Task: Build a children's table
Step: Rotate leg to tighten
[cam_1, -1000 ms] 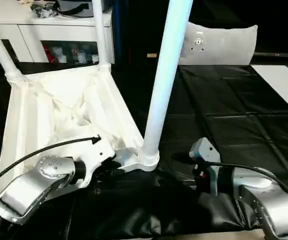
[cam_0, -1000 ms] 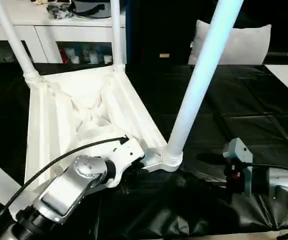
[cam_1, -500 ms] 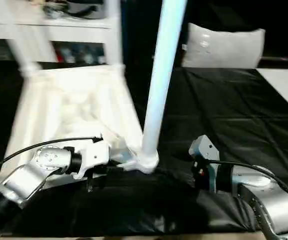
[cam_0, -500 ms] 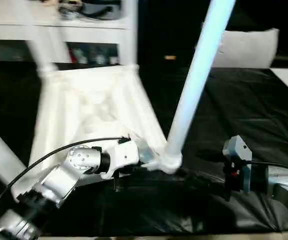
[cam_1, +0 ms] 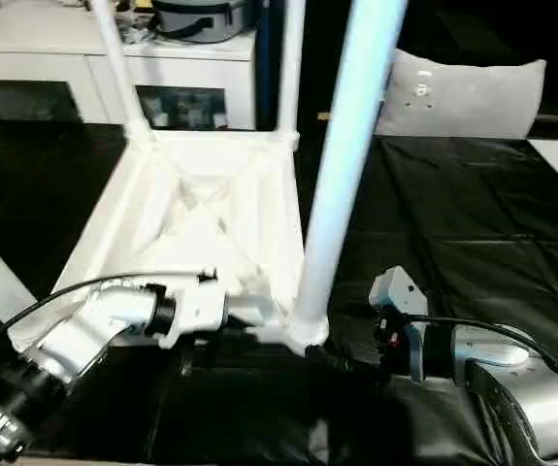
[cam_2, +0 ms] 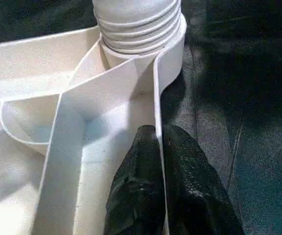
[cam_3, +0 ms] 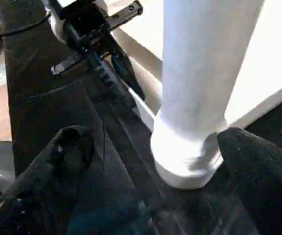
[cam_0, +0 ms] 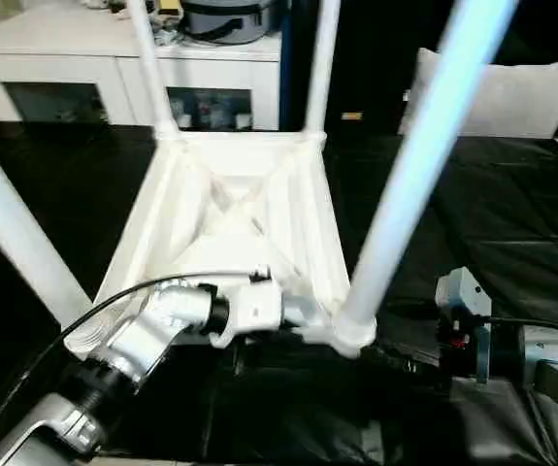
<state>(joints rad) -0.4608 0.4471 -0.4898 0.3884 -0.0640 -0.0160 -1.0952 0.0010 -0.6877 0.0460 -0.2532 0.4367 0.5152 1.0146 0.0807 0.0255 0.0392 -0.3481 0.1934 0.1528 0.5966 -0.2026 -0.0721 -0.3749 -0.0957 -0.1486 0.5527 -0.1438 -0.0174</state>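
Left eye view: the upturned tabletop point(cam_0: 240, 209) lies on black sheeting point(cam_0: 511, 204), four legs rising. The left gripper point(cam_2: 158, 161) pinches the tabletop's near rim wall beside the corner socket point(cam_2: 141, 29). The right gripper point(cam_3: 145, 147) stands wide open, close beside the near-right leg point(cam_0: 414, 175) without gripping; open sheeting lies beyond.

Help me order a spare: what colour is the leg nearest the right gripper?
White; the leg shows best in the right wrist view, with a bluish sheen in the head views.

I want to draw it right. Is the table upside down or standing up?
Upside down. The tabletop lies flat with its ribbed underside showing, and the legs stick up from the corners.
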